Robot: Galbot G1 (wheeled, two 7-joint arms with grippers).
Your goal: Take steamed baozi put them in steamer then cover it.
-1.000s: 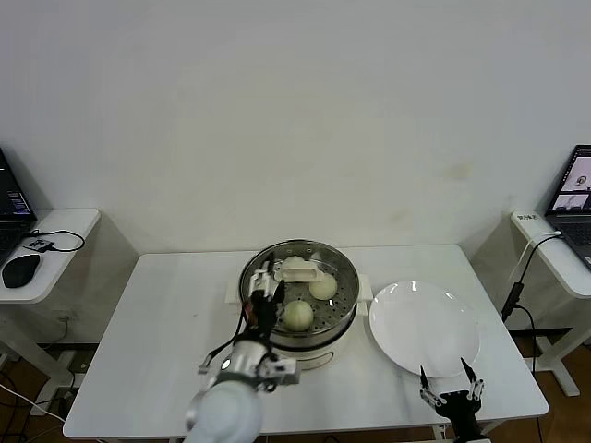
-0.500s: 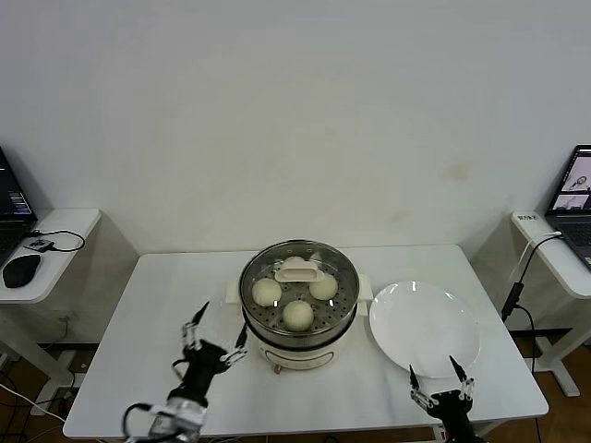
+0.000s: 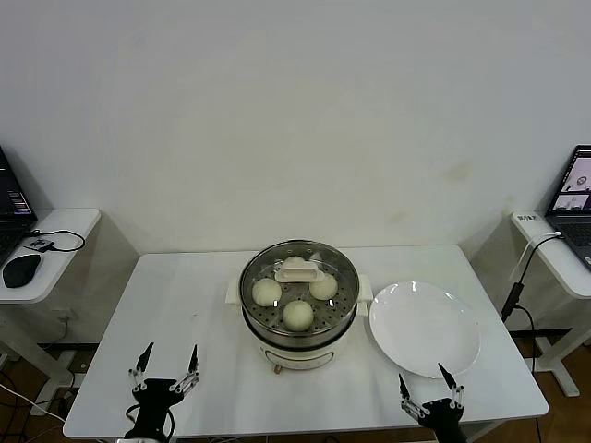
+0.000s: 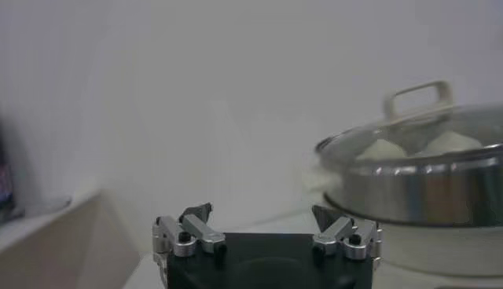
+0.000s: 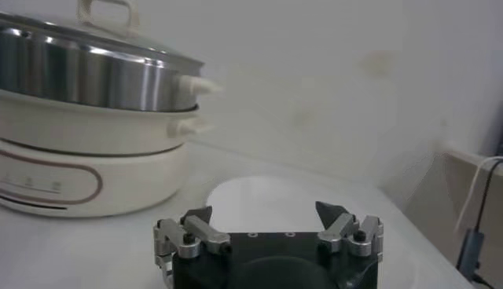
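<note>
In the head view the steamer (image 3: 298, 309) sits at the centre of the frame on the white surface (image 3: 185, 305), a shiny steel pot on a white electric base. The cover (image 3: 298, 277) rests on top of it, its cream-white bar handle at the upper middle of the glass. Through the glass the steamed baozi (image 3: 297, 315) can be seen on the perforated tray: three are plain, one at the left, one at the right and one toward the lower edge of the pot, while the area under the handle is too hidden to tell. Just to the right of the steamer lies a flat white plate (image 3: 425, 328), near but not touching the pot. The left end effector (image 3: 167, 364) is in the lower left of the frame, well apart from the steamer, its fingers spread wide and holding nothing. The right end effector (image 3: 426, 384) is in the lower right, just below the plate's near rim, likewise spread open and empty. In the left wrist view the left end effector's two fingertips (image 4: 197, 213) stand apart with the lidded steamer (image 4: 416, 177) in the right half of the frame. In the right wrist view the steamer (image 5: 94, 141) fills the upper left and the plate (image 5: 267, 200) lies beyond the open fingers.
</note>
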